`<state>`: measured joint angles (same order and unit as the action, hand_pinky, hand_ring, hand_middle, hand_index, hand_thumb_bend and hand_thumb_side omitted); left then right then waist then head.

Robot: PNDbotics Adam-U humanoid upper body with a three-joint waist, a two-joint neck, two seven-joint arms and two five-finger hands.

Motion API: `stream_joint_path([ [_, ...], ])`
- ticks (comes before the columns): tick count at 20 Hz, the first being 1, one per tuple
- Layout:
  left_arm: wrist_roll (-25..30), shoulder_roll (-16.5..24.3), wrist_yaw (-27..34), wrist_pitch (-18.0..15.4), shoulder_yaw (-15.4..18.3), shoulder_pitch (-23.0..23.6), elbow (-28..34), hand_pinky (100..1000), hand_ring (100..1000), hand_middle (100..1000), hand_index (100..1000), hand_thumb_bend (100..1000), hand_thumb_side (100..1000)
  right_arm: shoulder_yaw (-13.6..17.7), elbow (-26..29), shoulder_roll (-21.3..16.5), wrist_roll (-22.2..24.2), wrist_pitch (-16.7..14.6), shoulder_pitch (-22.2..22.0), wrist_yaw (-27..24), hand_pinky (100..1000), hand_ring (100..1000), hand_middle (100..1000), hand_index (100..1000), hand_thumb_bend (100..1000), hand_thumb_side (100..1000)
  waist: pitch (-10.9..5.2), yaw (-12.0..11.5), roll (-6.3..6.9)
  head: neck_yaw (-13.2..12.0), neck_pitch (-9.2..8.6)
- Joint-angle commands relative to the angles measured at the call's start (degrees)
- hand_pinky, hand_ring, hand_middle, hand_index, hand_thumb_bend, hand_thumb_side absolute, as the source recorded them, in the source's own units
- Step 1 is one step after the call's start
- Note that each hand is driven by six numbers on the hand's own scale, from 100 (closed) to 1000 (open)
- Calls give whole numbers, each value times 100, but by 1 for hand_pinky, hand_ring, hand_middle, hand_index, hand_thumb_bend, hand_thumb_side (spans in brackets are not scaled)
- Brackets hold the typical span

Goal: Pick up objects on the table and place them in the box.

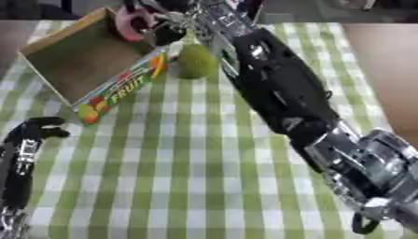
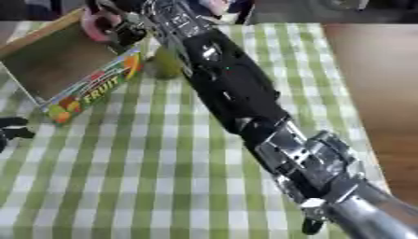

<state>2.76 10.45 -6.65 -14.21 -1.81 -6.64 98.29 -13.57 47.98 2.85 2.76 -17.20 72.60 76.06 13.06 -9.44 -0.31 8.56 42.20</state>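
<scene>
Placement step: right hand (image 1: 155, 29) pinching pink object (image 1: 129, 23) over box (image 1: 81, 58) (release next, presumably); left hand (image 1: 37, 130) open, idle.

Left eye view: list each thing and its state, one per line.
Box: open, tilted, inside bare apart from the pink thing at its far corner.
Pink thing: held over the box's far corner.
Right hand: curled round the pink thing.
Green fruit: on the table, beside the box.
Left hand: idle, lower left, fingers stretched out.
</scene>
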Motion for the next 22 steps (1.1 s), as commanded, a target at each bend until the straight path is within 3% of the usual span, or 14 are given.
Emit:
stream_joint_path([
  [1, 58, 49, 26, -13, -39, -65, 68, 823, 613, 657, 733, 100, 910, 96, -82, 281, -87, -43, 154, 275, 653, 624, 335, 473, 100, 100, -81, -36, 48, 99, -83],
  [4, 92, 39, 34, -16, -71, -72, 59, 824, 613, 657, 733, 100, 911, 113, -205, 523, -53, -99, 108, 452, 665, 642, 402, 546, 100, 100, -81, -82, 60, 168, -87],
  [7, 121, 27, 39, -20, -95, -81, 49, 824, 613, 657, 733, 100, 912, 106, -327, 689, 79, -183, 66, 648, 703, 693, 531, 690, 100, 100, -83, -119, 64, 205, -98],
  [8, 126, 24, 43, -20, -98, -81, 46, 824, 613, 657, 733, 100, 912, 109, -359, 722, 139, -210, 49, 722, 714, 712, 611, 804, 100, 100, -83, -126, 65, 215, -106],
  [12, 139, 13, 48, -21, -106, -82, 39, 824, 613, 657, 732, 100, 913, 178, -381, 787, 115, -162, 6, 944, 722, 735, 728, 931, 155, 100, -84, -131, 62, 239, -114],
  [17, 143, 11, 50, -22, -105, -76, 42, 825, 613, 657, 732, 100, 915, 205, -384, 787, 15, -131, 3, 1089, 711, 728, 731, 943, 164, 100, -84, -117, 61, 222, -108],
  [22, 99, 34, 27, -15, -48, -36, 37, 826, 613, 658, 733, 100, 917, 170, 31, 332, -56, -189, 202, 715, 720, 739, 741, 944, 152, 100, -91, -5, 21, 122, -85],
])
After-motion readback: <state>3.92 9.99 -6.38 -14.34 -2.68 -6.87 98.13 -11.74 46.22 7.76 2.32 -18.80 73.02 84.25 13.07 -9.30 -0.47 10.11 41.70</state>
